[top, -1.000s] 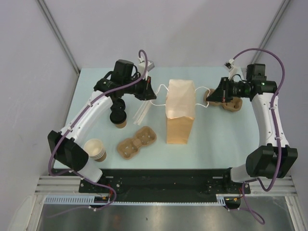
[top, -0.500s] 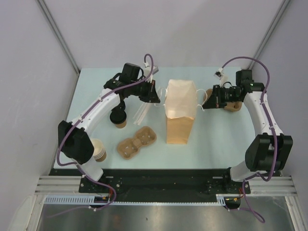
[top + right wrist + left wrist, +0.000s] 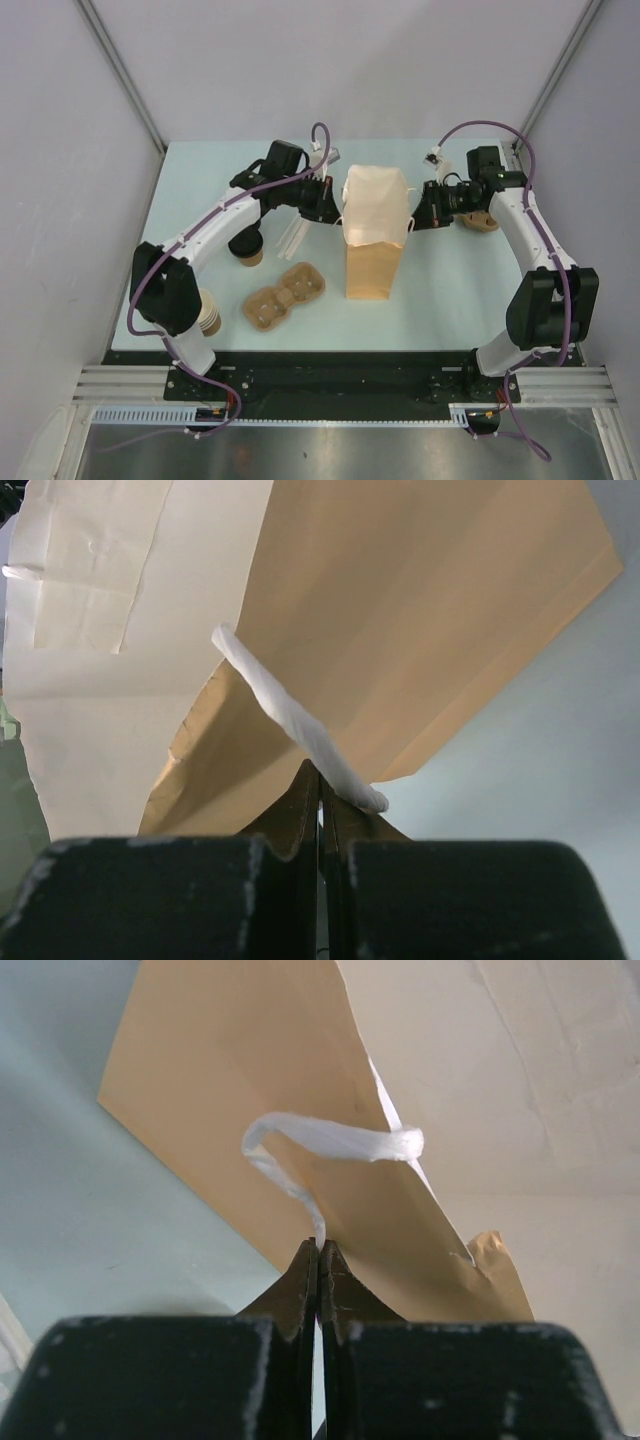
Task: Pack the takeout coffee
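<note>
The takeout coffee (image 3: 246,245), a tan cup with a black lid, stands left of centre, partly under my left arm. A tan paper bag (image 3: 374,240) stands upright mid-table with its mouth up. My left gripper (image 3: 330,203) is at the bag's left side, shut on the white left handle (image 3: 322,1141); its own view shows the cord pinched at the tips of the left gripper (image 3: 320,1245). At the bag's right side my right gripper (image 3: 413,220) is shut on the white right handle (image 3: 296,723), which crosses the tips of the right gripper (image 3: 321,772).
A stack of lidless cups (image 3: 206,312) stands at the near left. One pulp cup carrier (image 3: 286,296) lies in front of the bag's left side, and another (image 3: 482,219) sits under my right arm. White straws (image 3: 293,236) lie beside the coffee.
Both grippers have moved inward toward the bag while still holding its handles. The handles, stretched out sideways earlier, now sit close against the bag.
</note>
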Motion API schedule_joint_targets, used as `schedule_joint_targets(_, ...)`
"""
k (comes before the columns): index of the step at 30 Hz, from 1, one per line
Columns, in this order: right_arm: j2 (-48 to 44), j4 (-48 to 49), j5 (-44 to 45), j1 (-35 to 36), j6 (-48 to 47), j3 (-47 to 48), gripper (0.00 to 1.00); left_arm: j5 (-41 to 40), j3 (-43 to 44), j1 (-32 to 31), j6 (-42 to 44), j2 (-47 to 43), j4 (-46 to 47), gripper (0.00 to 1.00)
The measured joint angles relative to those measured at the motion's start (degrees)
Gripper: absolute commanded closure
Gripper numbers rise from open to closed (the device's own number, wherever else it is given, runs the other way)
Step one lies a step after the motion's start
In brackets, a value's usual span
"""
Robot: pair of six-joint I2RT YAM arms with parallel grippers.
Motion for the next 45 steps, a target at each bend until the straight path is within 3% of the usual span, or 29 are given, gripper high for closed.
schedule_joint_targets(3, 0.00, 0.39, -0.04, 0.00, 0.33, -0.04, 0.98, 0.35, -0.02, -0.02, -0.11, 0.00, 0.15, 0.96)
schedule_joint_targets(6, -0.02, 0.68, -0.07, -0.79, 0.59, -0.04, 0.86, 0.31, 0.00, -0.02, 0.15, -0.02, 0.17, 0.80)
schedule_joint_targets(7, -0.15, 0.68, -0.07, -1.11, 0.81, -0.04, 0.82, 0.28, 0.20, -0.02, 0.26, -0.04, -0.04, 0.70)
schedule_joint_targets(9, -0.72, 0.63, -0.04, -2.29, 0.74, -0.04, 0.71, 0.26, 0.87, 0.09, 0.50, -0.07, -0.15, 0.62)
schedule_joint_targets(10, -1.09, 0.61, -0.04, -2.69, 0.92, -0.04, 0.62, 0.28, 1.25, 0.11, 0.76, -0.15, -0.17, 0.61)
schedule_joint_targets(13, -3.10, 0.59, -0.07, -4.28, 1.03, -0.02, 0.50, 0.24, 3.13, 0.22, 0.79, -0.76, -0.48, 0.58)
schedule_joint_targets(18, -6.62, 0.68, -0.17, -4.79, 1.99, 0.96, 0.45, 0.04, 6.99, 0.33, 1.03, -2.80, -0.48, 0.44)
schedule_joint_targets(20, -7.19, 0.79, -0.28, -4.68, 2.34, 2.25, 0.38, -0.20, 8.57, 0.39, 1.22, -3.54, -0.48, 0.39)
schedule_joint_targets(21, -7.32, 0.83, -0.28, -4.68, 2.64, 2.80, 0.35, -0.31, 9.03, 0.42, 1.27, -3.78, -0.52, 0.29)
schedule_joint_targets(25, -7.41, 0.81, -0.24, -4.68, 3.02, 5.35, 0.16, -0.28, 10.08, 0.72, 1.81, -4.74, -0.59, 0.16)
schedule_joint_targets(27, -7.41, 0.74, -0.15, -4.70, 3.17, 6.40, 0.12, -0.20, 10.08, 0.96, 2.25, -5.20, -1.16, 0.01)
schedule_joint_targets(33, -7.54, 0.17, -0.04, -5.49, 3.17, 8.57, 0.01, 2.01, 10.08, 3.30, 3.23, -6.56, -1.29, 0.00)
schedule_joint_targets(39, -7.76, -1.31, -0.83, -9.86, 2.78, 10.36, 0.00, 7.06, 10.05, 12.35, 4.57, -10.84, 1.92, 0.01)
schedule_joint_targets(42, -7.96, -2.89, -1.57, -12.26, 2.21, 11.69, 0.00, 10.97, 9.77, 18.01, 10.21, -13.94, 2.23, 0.00)
schedule_joint_targets(45, -8.07, -4.17, -2.51, -14.34, 1.27, 13.05, 0.00, 14.73, 8.22, 21.81, 25.97, -17.49, -2.69, 0.01)
